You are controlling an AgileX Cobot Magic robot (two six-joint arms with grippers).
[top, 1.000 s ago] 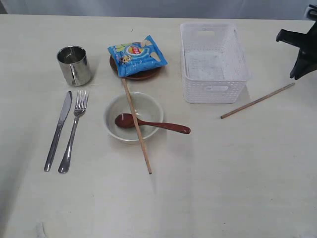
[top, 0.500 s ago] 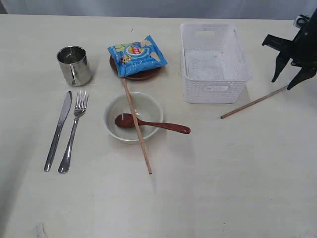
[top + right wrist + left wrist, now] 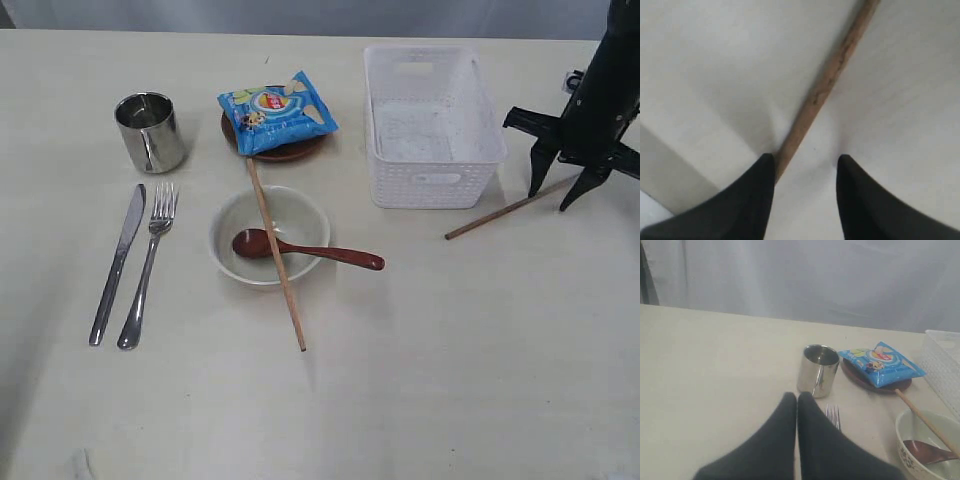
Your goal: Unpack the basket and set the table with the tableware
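Note:
The white basket [image 3: 432, 125] stands empty at the back right of the table [image 3: 450, 360]. A wooden chopstick [image 3: 505, 212] [image 3: 832, 75] lies right of it, and my right gripper [image 3: 558, 196] [image 3: 805, 162] is open just above its far end, one finger beside the stick. The second chopstick [image 3: 276, 256] rests across the white bowl [image 3: 269, 234] with the reddish-brown spoon [image 3: 305, 250]. Knife [image 3: 119, 260], fork [image 3: 147, 265] and steel cup [image 3: 151, 131] [image 3: 818, 370] lie at the left. The brown plate [image 3: 285, 150] holds a blue chip bag [image 3: 277, 108]. My left gripper [image 3: 797, 399] is shut, empty.
The blue chip bag [image 3: 882, 363] covers most of the plate. The basket's wall [image 3: 940, 365] shows at the edge of the left wrist view. A pale curtain hangs behind the table's far edge.
The right arm has come in from the right edge and dropped down over the far end of the loose chopstick, fingers spread. Nothing else has moved.

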